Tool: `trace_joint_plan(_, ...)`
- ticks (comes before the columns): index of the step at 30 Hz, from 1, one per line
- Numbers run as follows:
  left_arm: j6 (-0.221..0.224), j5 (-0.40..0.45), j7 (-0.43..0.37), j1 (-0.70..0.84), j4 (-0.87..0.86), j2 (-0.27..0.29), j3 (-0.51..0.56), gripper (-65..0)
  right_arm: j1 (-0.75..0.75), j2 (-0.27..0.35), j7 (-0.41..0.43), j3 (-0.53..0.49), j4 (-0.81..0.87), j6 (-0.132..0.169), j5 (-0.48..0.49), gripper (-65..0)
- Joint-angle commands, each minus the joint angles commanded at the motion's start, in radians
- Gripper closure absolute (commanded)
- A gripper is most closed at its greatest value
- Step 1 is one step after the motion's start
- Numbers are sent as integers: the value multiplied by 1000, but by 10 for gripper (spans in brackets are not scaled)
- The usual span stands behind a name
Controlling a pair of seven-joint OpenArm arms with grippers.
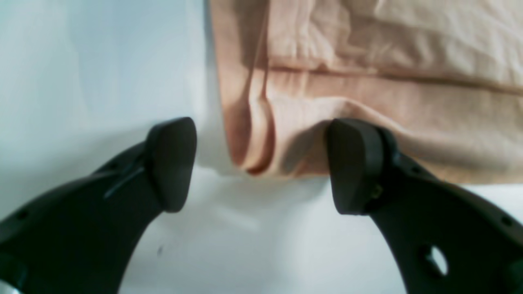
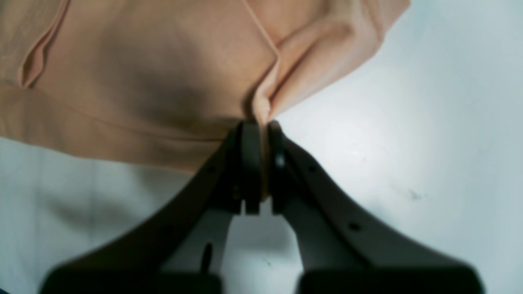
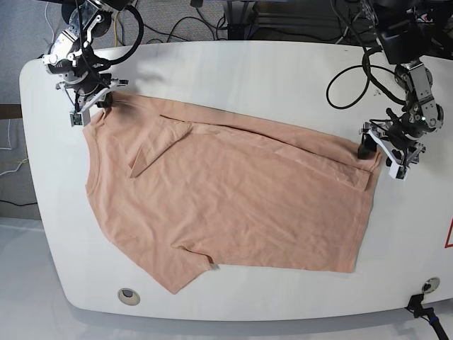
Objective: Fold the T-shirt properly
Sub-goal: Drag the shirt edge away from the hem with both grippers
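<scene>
The peach T-shirt (image 3: 226, 198) lies spread on the white table (image 3: 233, 71), plain side up, with a fold running across its upper part. At the base view's upper left, my right gripper (image 3: 95, 106) is shut on a pinch of the shirt's edge (image 2: 265, 102), and the cloth puckers up between the closed fingers (image 2: 250, 163). My left gripper (image 3: 379, 159) is at the shirt's far right corner. It is open, its two pads (image 1: 173, 163) standing either side of the folded corner (image 1: 253, 143) without gripping it.
Two round grommets (image 3: 128, 296) (image 3: 429, 285) sit in the table near the front edge. Cables (image 3: 212, 21) trail behind the table's far edge. Bare white tabletop surrounds the shirt in both wrist views.
</scene>
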Motion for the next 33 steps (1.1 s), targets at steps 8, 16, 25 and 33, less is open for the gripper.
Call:
trace_joint_plan(8,0,0,-9,20,-2,2,35,-247,0,0,0,0,0,0,0,0)
trace_joint_plan(16,0,0,-5,21,2,0,34,0,0,0,0,-2,2,0,0,0)
trace_joint_plan(25,0,0,-2,183,169,-5,31,0,-43,2,-41,0,40,0,2,0)
trace_joint_plan(33,-1,0,135,387,442,0,-25,0,-141,25,-57,0,86,0,2,0)
